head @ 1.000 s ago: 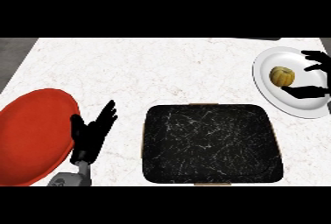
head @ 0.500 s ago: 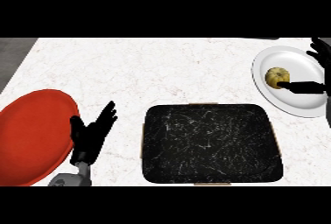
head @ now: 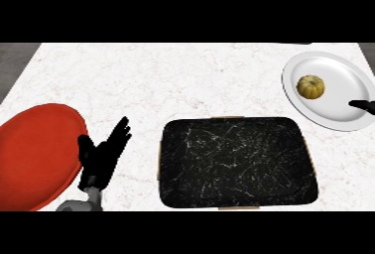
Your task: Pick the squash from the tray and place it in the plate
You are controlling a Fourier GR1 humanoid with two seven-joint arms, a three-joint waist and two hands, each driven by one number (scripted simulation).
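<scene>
White marbled counter (head: 183,79), grey floor (head: 13,64)

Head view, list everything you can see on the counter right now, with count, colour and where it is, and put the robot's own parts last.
squash: one, yellow-green, lying on the white plate, nothing touching it
white plate: one, white, far right of the counter
tray: one, black with pale veining, lower centre, nothing on it
red plate: one, red, left edge of the counter, partly cut off by the view
counter: one, white marble top, under everything
left hand: one, black on a grey forearm, open with fingers up, resting between the red plate and the tray
right hand: one, black, only a tip shows at the right edge over the white plate; open or shut cannot be told
</scene>
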